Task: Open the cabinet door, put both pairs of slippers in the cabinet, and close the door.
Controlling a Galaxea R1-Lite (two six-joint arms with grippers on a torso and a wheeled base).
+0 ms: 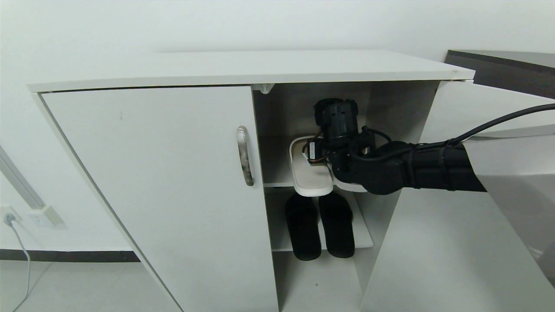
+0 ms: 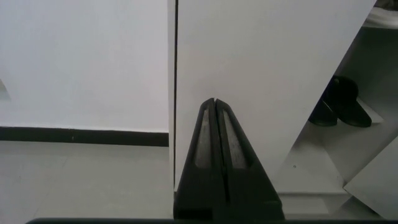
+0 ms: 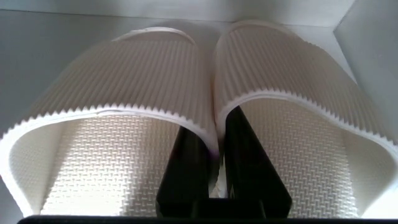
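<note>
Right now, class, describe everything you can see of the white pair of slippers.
The white slippers are a cream, rubbery-looking pair with ribbed straps and textured footbeds. They lie side by side, toes pointing inward, on the upper shelf, with their heels jutting past its front edge. The right tool pinches the straps' touching inner sides together, one finger inside each slipper.

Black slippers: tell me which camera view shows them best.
Head view. It shows both black slippers whole, side by side on the lower shelf, ends past its edge. The left wrist view catches them small, beyond the edge of the closed door. The right wrist view faces the white slippers instead.
</note>
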